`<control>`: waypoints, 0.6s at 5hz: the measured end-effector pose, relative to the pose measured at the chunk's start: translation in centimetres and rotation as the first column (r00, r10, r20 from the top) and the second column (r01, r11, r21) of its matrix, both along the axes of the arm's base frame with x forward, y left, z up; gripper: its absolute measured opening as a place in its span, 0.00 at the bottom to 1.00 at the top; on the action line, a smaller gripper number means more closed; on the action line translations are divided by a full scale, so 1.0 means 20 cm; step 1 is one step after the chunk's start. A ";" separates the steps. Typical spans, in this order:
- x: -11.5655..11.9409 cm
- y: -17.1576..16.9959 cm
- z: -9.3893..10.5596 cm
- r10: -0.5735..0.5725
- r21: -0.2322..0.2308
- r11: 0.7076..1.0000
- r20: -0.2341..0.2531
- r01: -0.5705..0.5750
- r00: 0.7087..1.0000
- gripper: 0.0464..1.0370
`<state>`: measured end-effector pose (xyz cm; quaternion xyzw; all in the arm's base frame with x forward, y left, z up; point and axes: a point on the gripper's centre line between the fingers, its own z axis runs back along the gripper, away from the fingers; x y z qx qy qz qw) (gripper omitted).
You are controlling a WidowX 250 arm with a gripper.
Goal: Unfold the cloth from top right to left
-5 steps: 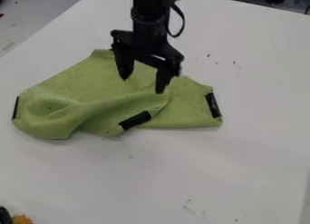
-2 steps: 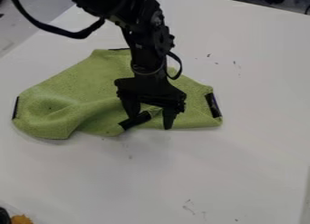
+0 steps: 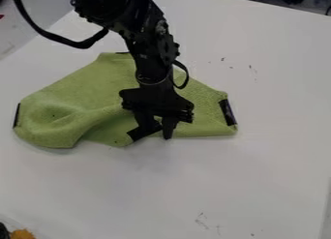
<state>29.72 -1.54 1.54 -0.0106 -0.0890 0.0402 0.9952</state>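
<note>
Reached down over the near edge of the green cloth [image 3: 107, 90], with the pincer [image 3: 160, 131] slightly apart beside a black patch [image 3: 139, 133]. Could not tell of any fabric caught between. Saw the cloth lying rumpled on the white desk [image 3: 233, 185], partly folded over.

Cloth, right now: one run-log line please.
gripper: at near edge of green cloth | black patch: beside gripper | cloth: rumpled, not flat | unfolding: unfinished

one cloth [image 3: 97, 88], four black patches [image 3: 227, 112] — one arm [image 3: 150, 47], one table [image 3: 259, 175]
</note>
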 end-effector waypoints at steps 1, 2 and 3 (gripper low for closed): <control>0.01 0.01 0.02 -0.012 -0.001 1.000 -0.017 0.011 1.000 0.35; 0.03 0.03 0.05 -0.015 0.023 1.000 -0.039 0.016 0.999 0.65; 0.04 0.02 0.05 -0.029 0.024 0.999 -0.030 0.030 0.999 0.93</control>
